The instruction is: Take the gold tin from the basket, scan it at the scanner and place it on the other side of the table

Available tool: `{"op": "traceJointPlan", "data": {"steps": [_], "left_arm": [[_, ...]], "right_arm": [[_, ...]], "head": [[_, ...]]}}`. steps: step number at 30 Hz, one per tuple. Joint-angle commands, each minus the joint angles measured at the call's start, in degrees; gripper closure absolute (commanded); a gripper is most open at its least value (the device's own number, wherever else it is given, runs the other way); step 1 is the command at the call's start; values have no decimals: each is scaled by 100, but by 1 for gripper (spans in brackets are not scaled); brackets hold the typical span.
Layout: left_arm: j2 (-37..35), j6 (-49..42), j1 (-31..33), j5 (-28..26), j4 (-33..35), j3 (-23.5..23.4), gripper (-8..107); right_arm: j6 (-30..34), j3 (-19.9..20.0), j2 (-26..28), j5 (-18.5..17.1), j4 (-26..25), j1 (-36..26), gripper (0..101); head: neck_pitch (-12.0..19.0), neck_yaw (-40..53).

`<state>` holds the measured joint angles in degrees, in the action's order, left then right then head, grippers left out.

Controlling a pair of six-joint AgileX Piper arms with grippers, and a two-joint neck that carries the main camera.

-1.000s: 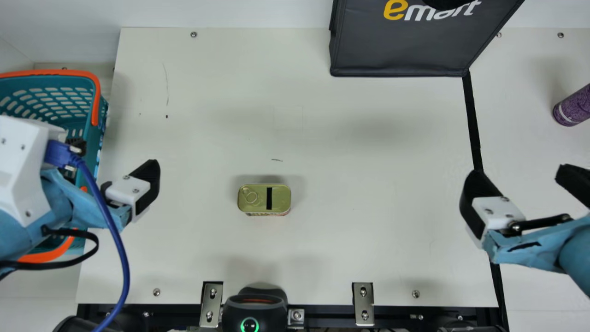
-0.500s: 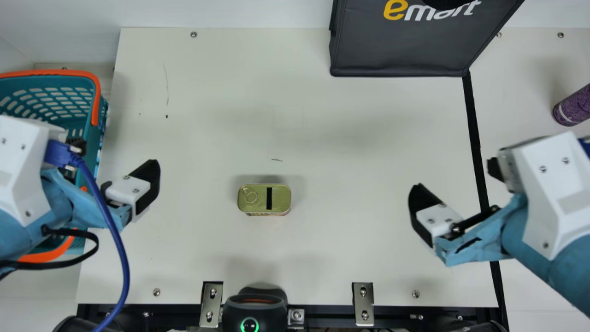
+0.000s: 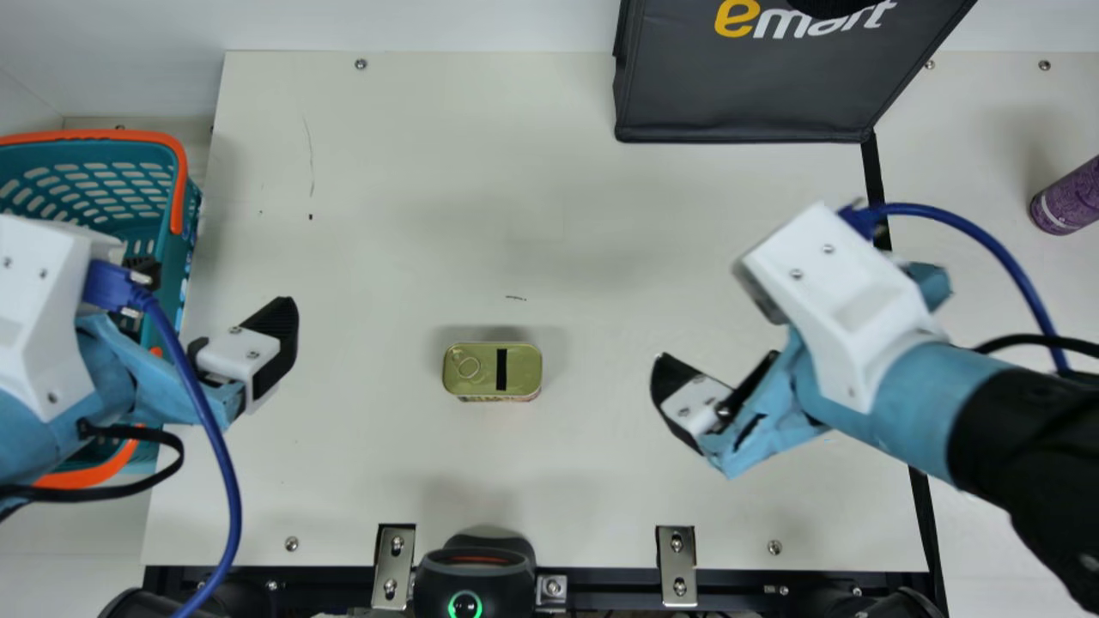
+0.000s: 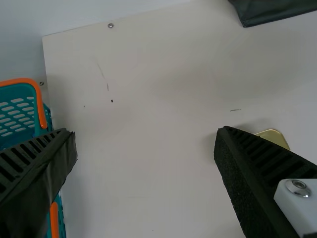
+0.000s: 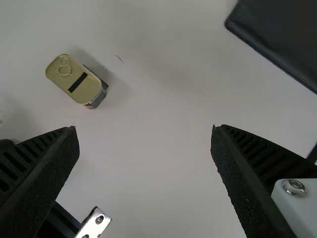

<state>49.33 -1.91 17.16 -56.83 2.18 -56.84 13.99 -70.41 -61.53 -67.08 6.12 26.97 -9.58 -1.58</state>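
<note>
Scanner [image 3: 468,577] at the near edge, green ring lit; landmark for all else. Metal bracket [image 3: 394,566] just beside it on the left, 1 more bracket [image 3: 677,566] well apart to its right. Gold tin [image 3: 481,365] straight beyond the scanner, on the cream table [image 3: 386,240]: oblong, rounded corners, lid up, ring pull toward the left end, 1 black strip across the lid, print on the near side too small to tell. Right gripper [image 3: 691,395] over the table, beyond and to the right of the scanner; in its wrist view, this gripper [image 5: 145,129] has 2 ribbed fingers spread wide. Left gripper [image 3: 215,287] beyond and to the left; its own view has this gripper [image 4: 144,131] open too. Teal basket [image 3: 179,257], orange handle, farther left of the scanner, partly covered by the left arm [image 3: 39,343]. Purple cylinder [image 3: 1065,202], lying or tilted, cannot tell which, well beyond and far right. Dark bag [image 3: 755,94] farthest beyond, right of the scanner, yellow and white lettering on its side.
</note>
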Motion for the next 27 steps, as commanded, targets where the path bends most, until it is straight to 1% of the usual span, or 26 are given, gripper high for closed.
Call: {"op": "traceJointPlan", "data": {"steps": [1, 7, 12, 27], "left_arm": [[0, 0, 0, 0, 0, 0, 9], [0, 0, 0, 0, 0, 0, 9], [0, 0, 0, 0, 0, 0, 9], [0, 0, 0, 0, 0, 0, 9]], "right_arm": [[20, -31, -225, 62, 16, 292, 6], [129, -192, -780, 259, 91, 838, 6], [281, -344, -1230, 372, 197, 1170, 6], [926, -799, -2433, 462, 436, 1747, 6]], "head": [[166, 0], [166, 0], [166, 0], [166, 0]]}}
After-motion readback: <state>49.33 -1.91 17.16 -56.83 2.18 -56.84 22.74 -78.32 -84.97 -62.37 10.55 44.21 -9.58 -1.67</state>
